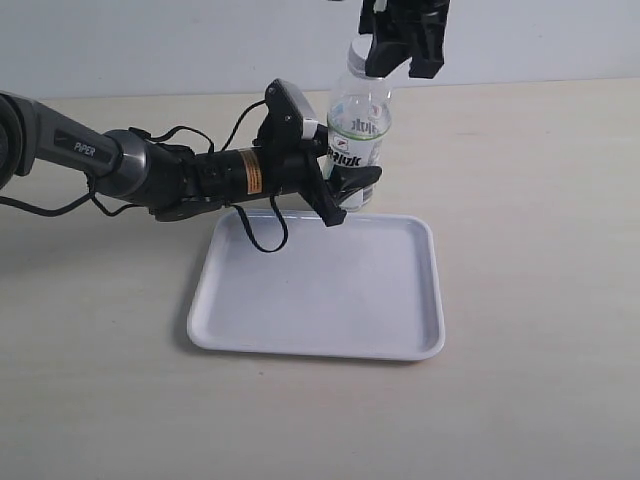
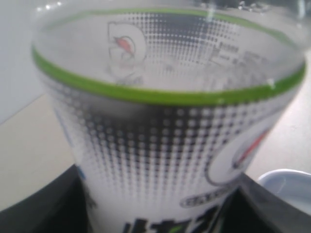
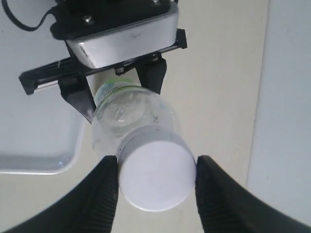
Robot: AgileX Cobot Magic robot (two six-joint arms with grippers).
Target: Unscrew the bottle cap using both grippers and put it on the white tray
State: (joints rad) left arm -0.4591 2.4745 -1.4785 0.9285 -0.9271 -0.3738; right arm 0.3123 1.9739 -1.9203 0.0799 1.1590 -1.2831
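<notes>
The clear bottle [image 1: 358,125] with its white-and-green label stands upright just beyond the far rim of the white tray [image 1: 300,330]. My left gripper [image 1: 345,185] reaches in from the left and is shut on the bottle's lower body. In the left wrist view the bottle's label [image 2: 165,145] fills the frame between the black fingers [image 2: 39,208]. My right gripper [image 1: 400,45] comes down from above. In the right wrist view its ribbed fingers [image 3: 104,194] press both sides of the white bottle cap [image 3: 155,177], which sits on the bottle neck.
The pale wooden table [image 1: 540,250] surrounds the tray. The left arm and its loose black cable [image 1: 260,235] hang over the tray's far left corner. A light wall [image 1: 200,40] stands behind the table.
</notes>
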